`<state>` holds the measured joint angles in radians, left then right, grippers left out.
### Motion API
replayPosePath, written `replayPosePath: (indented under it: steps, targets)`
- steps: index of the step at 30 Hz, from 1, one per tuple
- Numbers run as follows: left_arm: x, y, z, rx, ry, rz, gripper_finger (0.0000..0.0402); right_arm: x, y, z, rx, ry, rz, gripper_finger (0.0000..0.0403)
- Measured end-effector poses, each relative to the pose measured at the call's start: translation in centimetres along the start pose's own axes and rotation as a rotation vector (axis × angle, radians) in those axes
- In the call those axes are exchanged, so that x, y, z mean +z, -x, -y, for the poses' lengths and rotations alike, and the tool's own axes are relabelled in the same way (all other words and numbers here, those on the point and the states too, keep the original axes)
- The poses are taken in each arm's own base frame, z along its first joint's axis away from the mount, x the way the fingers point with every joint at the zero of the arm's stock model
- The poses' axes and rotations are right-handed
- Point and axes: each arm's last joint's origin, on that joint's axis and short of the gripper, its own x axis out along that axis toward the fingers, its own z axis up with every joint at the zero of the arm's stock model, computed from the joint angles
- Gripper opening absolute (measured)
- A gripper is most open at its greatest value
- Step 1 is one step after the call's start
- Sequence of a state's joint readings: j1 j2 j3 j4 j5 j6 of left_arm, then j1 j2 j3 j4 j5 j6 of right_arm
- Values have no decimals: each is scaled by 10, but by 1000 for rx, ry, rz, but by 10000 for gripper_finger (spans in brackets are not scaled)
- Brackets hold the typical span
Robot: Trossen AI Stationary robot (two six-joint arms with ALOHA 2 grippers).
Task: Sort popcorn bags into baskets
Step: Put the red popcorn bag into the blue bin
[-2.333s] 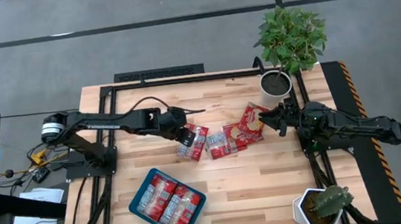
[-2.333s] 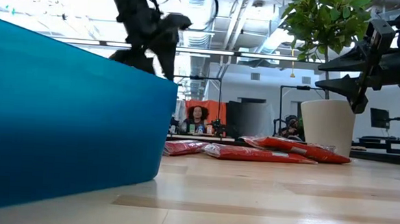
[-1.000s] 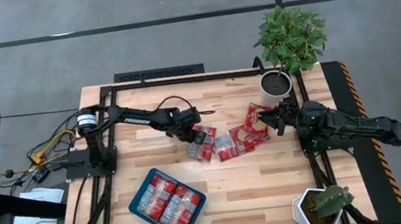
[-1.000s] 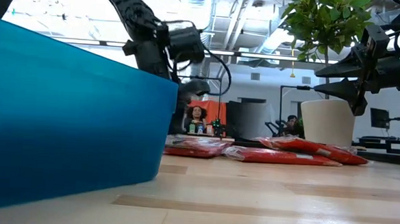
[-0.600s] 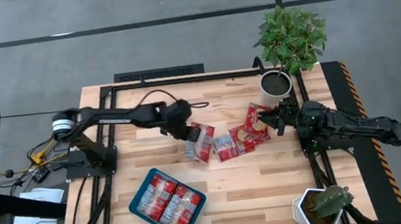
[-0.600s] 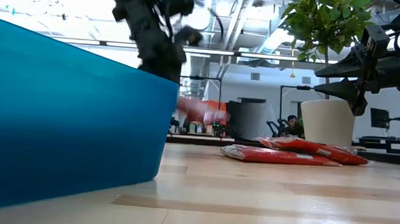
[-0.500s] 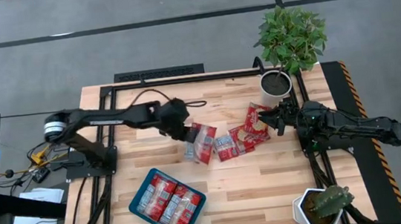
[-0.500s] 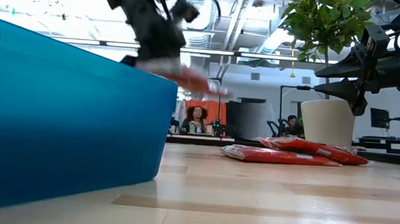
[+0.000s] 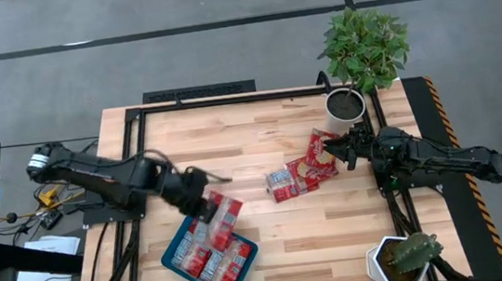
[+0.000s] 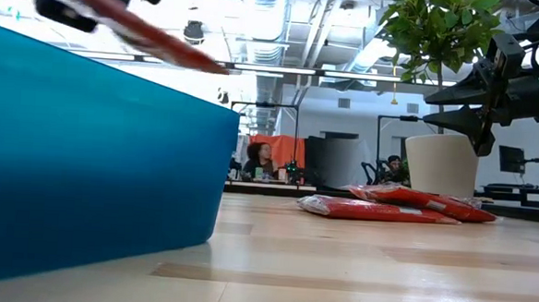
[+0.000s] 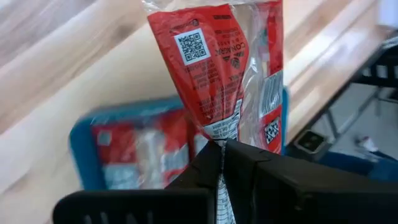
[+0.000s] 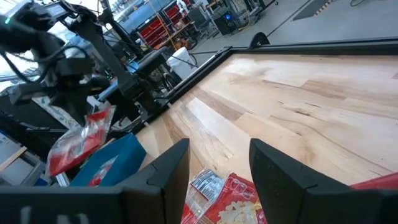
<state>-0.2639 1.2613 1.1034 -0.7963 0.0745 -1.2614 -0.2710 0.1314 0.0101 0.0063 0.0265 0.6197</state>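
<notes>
My left gripper (image 9: 205,205) is shut on a red popcorn bag (image 9: 226,220) above the teal-blue tray (image 9: 170,252), which lies near the table's near edge with several red bags in it. In the left wrist view the bag (image 11: 230,68) reaches out past the fingers over the tray (image 11: 79,140). Three more bags (image 9: 299,173) lie flat on the wood at mid-table, partly overlapping. My right gripper (image 9: 338,147) waits open in the air beside them, near the white pot (image 9: 345,105). My left gripper pinches the bag by one end seam (image 11: 219,144) between its two fingers. It comes from the table's left, slanting down. The bag is lifted clear and sticks out beyond the fingers, tilted down over the tray (image 10: 103,161). One bag or two, I cannot tell.
A leafy plant in the white pot (image 10: 439,169) stands at the far right corner. A second white pot with a cactus (image 9: 405,257) stands at the near right corner. Bare wood lies between the tray and the loose bags (image 10: 377,208). People sit in the room behind.
My left gripper has risen from the loose bags at mid-table with a bag and swung toward the near left, ending over the tray. The bag went from lying on the wood to hanging clear in the hold. The other loose bags shifted a little to the right; those in the tray stayed put.
</notes>
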Motion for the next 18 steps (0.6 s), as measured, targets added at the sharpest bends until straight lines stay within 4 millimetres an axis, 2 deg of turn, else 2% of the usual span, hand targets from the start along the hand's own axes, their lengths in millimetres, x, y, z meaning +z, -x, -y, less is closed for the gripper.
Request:
replayPosePath:
  steps: [7, 18]
  targets:
    - [-39, 0, -1, 101, -28, -65, 0, 0, 0, 0, 0, 0, 0, 185]
    - [-69, -23, -27, 184, 14, -131, 0, 0, 0, 0, 0, 0, 0, 194]
